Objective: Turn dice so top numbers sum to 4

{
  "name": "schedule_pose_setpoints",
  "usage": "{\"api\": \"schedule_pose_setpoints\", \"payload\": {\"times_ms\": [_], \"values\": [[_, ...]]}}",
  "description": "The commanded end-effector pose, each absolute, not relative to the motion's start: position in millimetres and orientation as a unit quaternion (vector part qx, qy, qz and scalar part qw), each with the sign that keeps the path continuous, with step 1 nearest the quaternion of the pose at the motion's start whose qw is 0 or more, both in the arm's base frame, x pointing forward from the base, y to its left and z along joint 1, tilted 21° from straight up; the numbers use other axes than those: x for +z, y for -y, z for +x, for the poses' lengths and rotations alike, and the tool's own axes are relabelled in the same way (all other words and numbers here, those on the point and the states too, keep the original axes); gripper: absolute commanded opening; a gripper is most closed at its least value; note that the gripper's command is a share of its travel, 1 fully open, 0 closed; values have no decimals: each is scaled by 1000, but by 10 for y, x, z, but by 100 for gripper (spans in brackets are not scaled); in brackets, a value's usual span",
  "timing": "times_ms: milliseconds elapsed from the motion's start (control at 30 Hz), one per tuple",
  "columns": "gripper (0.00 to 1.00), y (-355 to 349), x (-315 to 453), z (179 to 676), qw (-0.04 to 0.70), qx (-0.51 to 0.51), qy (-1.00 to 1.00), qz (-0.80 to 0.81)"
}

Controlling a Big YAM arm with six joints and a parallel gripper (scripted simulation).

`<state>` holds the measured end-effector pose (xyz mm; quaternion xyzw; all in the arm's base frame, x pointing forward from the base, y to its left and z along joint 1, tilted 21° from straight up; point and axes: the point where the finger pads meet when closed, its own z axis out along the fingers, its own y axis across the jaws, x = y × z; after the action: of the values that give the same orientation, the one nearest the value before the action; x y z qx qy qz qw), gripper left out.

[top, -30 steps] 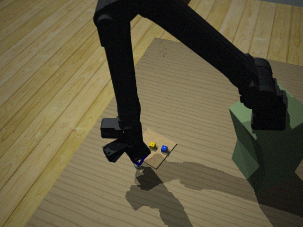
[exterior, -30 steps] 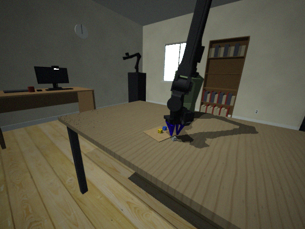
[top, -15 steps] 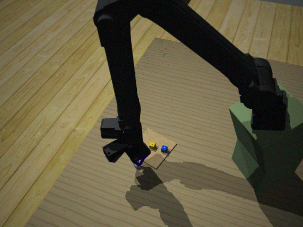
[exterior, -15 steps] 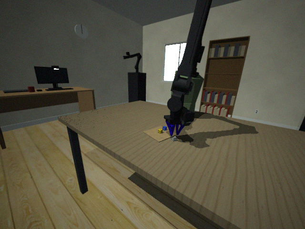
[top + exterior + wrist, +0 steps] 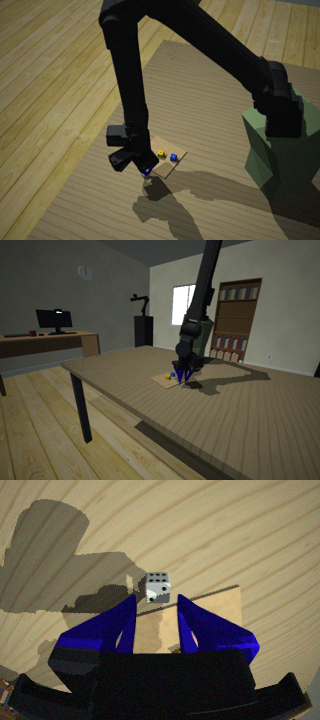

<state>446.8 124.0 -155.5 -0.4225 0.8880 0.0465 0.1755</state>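
A small tan mat (image 5: 168, 160) lies flat on the wooden table. A yellow die (image 5: 160, 153) and a blue die (image 5: 173, 157) sit on it, apart from each other. A white die (image 5: 144, 175) lies on the table just off the mat's near-left edge. It also shows in the wrist view (image 5: 158, 587) and in the exterior view (image 5: 182, 385). My gripper (image 5: 156, 601) hangs just above the white die with its blue fingers partly apart. The die lies beyond the fingertips, not between them. I cannot read the yellow and blue dice's top faces.
The arm's green base block (image 5: 281, 149) stands at the table's right. The table's left edge (image 5: 85, 144) runs close to the mat. The arm casts a dark shadow (image 5: 165, 204) on the table in front of the mat.
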Motion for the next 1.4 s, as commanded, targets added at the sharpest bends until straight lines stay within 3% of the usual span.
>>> {"api": "schedule_pose_setpoints", "payload": {"times_ms": [0, 1367], "values": [[34, -1305, -1507, 4557, 185, 45, -887, -421], [34, -1296, -1524, 4514, 177, 47, -889, -420]]}}
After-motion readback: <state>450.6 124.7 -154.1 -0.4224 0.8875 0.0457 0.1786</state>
